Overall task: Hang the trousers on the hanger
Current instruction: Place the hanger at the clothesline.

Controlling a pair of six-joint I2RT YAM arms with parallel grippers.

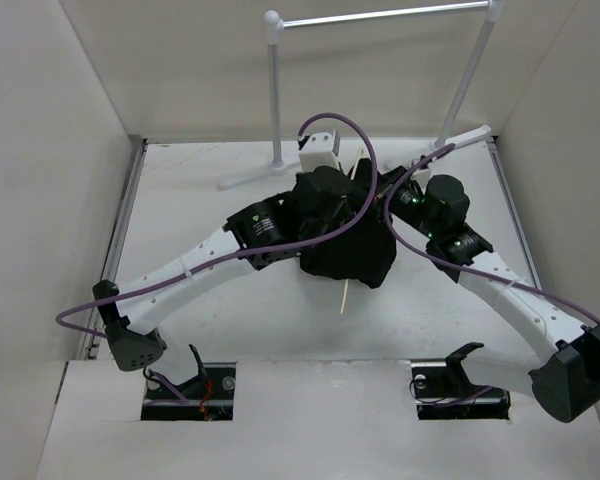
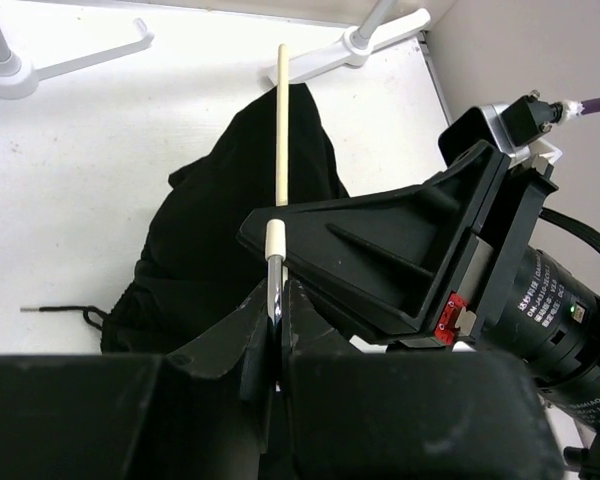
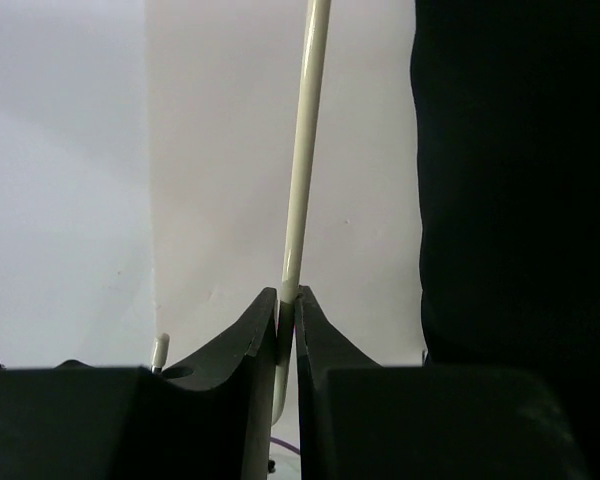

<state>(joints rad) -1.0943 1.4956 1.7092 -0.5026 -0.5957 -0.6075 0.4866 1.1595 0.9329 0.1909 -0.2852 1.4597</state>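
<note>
Trousers [image 1: 348, 255], one black pair, between the two arms. One cream hanger [image 2: 281, 130] runs under them. Left end effector [image 2: 273, 318] is clamped on its metal hook, right end effector [image 3: 288, 318] is pinched tight on its rod. Print on the motor [image 2: 555, 300] is too blurry to read.

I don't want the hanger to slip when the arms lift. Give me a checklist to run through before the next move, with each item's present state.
1. Left gripper shut on the hanger: ok, clamped at its metal part.
2. Right gripper shut on the hanger: ok, pinching the cream rod.
3. Trousers hung over the hanger: cannot tell; the rod is partly hidden.
4. Drawstring free of both grippers: ok, it trails on the table.
5. Rail stand out of the arms' way: ok, it stands behind them.
</note>
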